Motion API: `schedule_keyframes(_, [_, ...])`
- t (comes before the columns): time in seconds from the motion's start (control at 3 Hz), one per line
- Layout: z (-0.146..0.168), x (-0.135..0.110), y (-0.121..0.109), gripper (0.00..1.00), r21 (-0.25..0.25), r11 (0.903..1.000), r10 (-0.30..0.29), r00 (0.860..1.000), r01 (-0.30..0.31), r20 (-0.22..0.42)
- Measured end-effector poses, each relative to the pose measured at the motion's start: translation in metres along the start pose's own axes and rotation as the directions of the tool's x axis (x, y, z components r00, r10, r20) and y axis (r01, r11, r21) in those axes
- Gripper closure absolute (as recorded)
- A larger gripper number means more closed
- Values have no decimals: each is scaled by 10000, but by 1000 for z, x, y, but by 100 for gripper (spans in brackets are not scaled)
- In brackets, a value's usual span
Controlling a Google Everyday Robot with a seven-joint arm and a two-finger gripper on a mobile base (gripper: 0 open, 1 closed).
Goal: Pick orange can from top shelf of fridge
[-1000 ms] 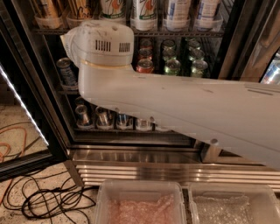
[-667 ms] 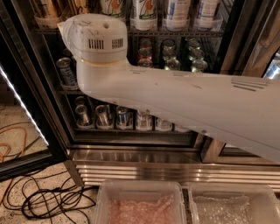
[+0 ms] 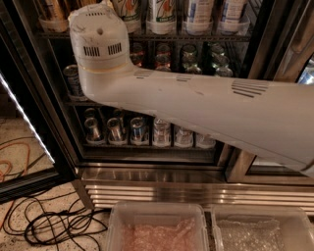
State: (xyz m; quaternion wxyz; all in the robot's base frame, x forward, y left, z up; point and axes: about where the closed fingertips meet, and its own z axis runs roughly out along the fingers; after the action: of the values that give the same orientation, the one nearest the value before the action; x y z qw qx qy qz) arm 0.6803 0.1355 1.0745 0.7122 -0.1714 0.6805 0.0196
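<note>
The fridge (image 3: 162,188) stands in front of me with its door open. Its top shelf (image 3: 196,36) runs along the top of the view, with clear cup trays. The orange can (image 3: 51,9), golden with dark streaks, stands at the shelf's far left in a clear tray; only its lower part shows. My white arm (image 3: 206,105) crosses the view from the right. Its round end housing (image 3: 99,46) is raised just right of the orange can, in front of the top shelf. The gripper is hidden beyond that housing and does not show.
Tall white cans with orange-green marks (image 3: 161,12) and blue-white cans (image 3: 198,12) share the top shelf. Soda cans and green cans (image 3: 189,56) fill the middle rack, with short cans (image 3: 138,130) below. The open door (image 3: 24,127) is left, black cables (image 3: 54,225) lie on the floor, and two plastic bins (image 3: 157,230) sit in front.
The arm's round end housing has risen a little in front of the top shelf, now beside the orange can. The shelves sit unchanged in the view.
</note>
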Motion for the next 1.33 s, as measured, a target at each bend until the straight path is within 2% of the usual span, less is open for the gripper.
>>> schedule_keyframes(0.33, [8, 5, -3, 35, 257, 9997, -54, 10000, 55, -52])
schedule_keyframes(0.67, [15, 9, -1, 31, 182, 9998, 21, 9999, -19, -115])
schedule_keyframes(1.33, [30, 1, 8, 28, -321, 9995, 85, 9999, -80, 145])
